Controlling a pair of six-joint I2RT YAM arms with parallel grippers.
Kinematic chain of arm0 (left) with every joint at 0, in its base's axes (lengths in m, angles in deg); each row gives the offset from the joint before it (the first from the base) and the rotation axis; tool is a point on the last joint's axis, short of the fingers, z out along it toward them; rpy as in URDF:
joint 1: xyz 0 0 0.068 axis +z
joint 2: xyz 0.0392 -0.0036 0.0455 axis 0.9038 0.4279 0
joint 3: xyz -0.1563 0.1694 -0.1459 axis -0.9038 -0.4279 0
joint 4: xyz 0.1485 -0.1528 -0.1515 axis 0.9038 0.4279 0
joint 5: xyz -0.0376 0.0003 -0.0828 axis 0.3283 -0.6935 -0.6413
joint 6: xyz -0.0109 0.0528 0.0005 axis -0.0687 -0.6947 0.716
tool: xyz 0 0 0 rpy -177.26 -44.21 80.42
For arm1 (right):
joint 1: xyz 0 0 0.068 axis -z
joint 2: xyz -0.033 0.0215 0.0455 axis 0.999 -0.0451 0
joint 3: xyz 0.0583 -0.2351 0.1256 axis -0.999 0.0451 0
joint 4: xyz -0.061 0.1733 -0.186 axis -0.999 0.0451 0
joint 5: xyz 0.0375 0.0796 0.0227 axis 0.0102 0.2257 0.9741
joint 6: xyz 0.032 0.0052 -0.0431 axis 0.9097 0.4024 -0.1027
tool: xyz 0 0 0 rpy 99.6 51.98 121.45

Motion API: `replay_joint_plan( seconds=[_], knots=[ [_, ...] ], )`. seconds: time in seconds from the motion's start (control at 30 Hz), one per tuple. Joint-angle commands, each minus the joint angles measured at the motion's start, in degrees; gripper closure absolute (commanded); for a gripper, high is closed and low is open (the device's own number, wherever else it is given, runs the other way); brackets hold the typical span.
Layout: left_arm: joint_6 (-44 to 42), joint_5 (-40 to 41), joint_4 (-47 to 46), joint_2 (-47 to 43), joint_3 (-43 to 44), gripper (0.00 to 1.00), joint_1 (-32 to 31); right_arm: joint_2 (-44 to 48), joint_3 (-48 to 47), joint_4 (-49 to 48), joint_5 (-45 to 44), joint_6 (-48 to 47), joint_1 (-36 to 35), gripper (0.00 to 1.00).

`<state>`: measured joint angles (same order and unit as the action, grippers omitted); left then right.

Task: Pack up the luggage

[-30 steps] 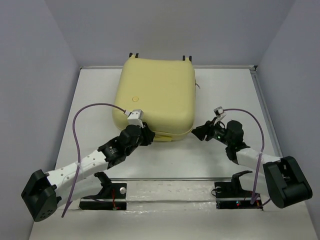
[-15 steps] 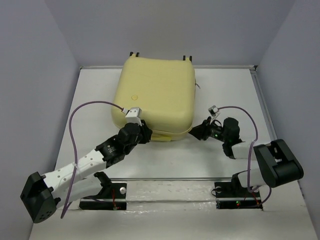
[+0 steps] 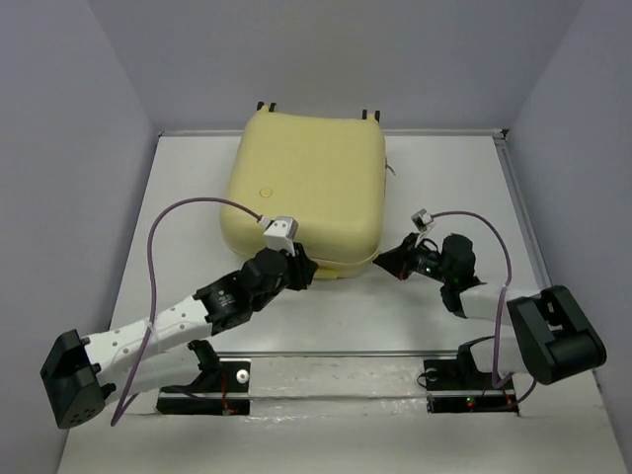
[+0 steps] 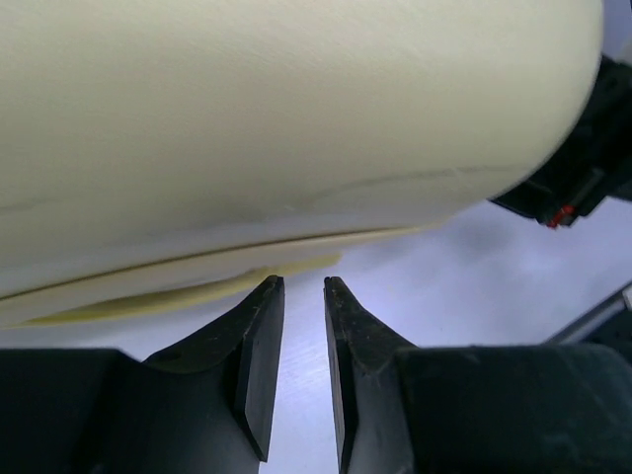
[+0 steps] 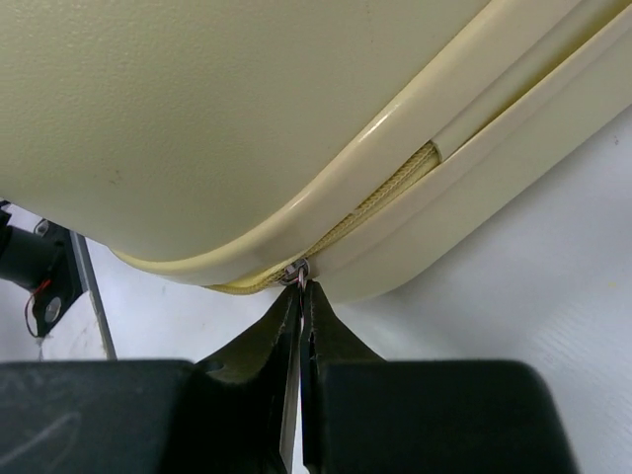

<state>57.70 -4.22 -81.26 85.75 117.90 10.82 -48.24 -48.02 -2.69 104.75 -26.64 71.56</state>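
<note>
Both arms are showing the same build: white boxy shells along the long links and chunky black housings at the joints. The left arm (image 3: 148,336) is trailing a thin purple left cable (image 3: 156,259), and the right arm (image 3: 484,304) is trailing a matching right cable (image 3: 502,259). Each cable is ending at a small grey-white block, the left camera block (image 3: 279,232) and the right camera block (image 3: 423,218). The left gripper (image 4: 301,283) is showing two matte black, wedge-shaped fingers (the right gripper (image 5: 301,288) is wearing the same pair). The black left base (image 3: 202,380) and right base (image 3: 469,380) are carrying tiny red and green lights (image 3: 466,400).
</note>
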Motion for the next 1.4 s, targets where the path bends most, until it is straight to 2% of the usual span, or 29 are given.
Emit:
replay_joint_plan(
  seconds=[0.0, 0.17, 0.37, 0.53, 0.57, 0.63, 0.67, 0.83, 0.9, 1.0, 1.1, 1.2, 1.37],
  knots=[
    [-1.47, -0.13, -5.51, 3.16, -1.61, 0.65, -5.30, 6.75, 0.28, 0.19, -4.70, -0.50, -1.28, 0.93],
    [-3.48, -1.72, -10.43, 8.51, 1.10, 0.65, -6.01, 13.25, -0.42, 14.22, -10.68, -1.82, -5.23, 0.93],
    [-6.30, 2.05, -12.90, 17.48, 8.75, 0.64, -5.66, 20.20, -2.00, 30.50, -23.77, -2.01, -14.63, 0.93],
    [-7.80, 2.32, -13.34, 22.14, 13.67, 0.64, -2.86, 22.06, -1.65, 35.44, -27.82, 1.86, -23.66, 0.93],
    [-7.88, 2.15, -13.34, 22.59, 14.12, 0.64, -2.85, 21.97, -1.65, 35.45, -28.26, 2.30, -23.69, 0.93],
    [-7.89, 1.10, -13.34, 23.64, 14.99, 0.65, -1.44, 21.89, -1.56, 35.36, -29.93, 3.70, -28.68, 0.93],
    [-7.97, 1.00, -13.51, 23.91, 15.69, 0.65, -1.35, 22.06, -1.74, 36.23, -31.24, 4.06, -31.92, 0.93],
    [-7.89, 0.74, -14.13, 26.28, 17.72, 0.65, -1.17, 22.15, -1.91, 37.29, -34.94, 5.91, -37.83, 0.93],
    [-7.80, 1.09, -14.04, 27.15, 18.78, 0.65, -1.00, 21.19, -2.79, 40.88, -38.61, 5.91, -41.69, 0.93],
    [-7.45, 1.18, -13.69, 27.07, 19.48, 0.65, -0.30, 22.14, -4.37, 47.89, -41.87, 6.26, -42.94, 0.93],
    [-6.31, 1.18, -13.07, 25.94, 18.87, 0.65, 0.32, 24.42, -4.46, 54.42, -50.37, 8.27, -42.94, 0.93],
    [-4.73, 1.35, -13.25, 23.74, 16.06, 0.65, 0.32, 24.18, -4.99, 55.49, -54.88, 11.70, -42.94, 0.93],
    [-0.51, 4.78, -11.85, 17.94, 6.77, 0.63, 0.32, 20.66, -7.10, 53.91, -59.02, 11.27, -42.94, 0.93]
  ],
)
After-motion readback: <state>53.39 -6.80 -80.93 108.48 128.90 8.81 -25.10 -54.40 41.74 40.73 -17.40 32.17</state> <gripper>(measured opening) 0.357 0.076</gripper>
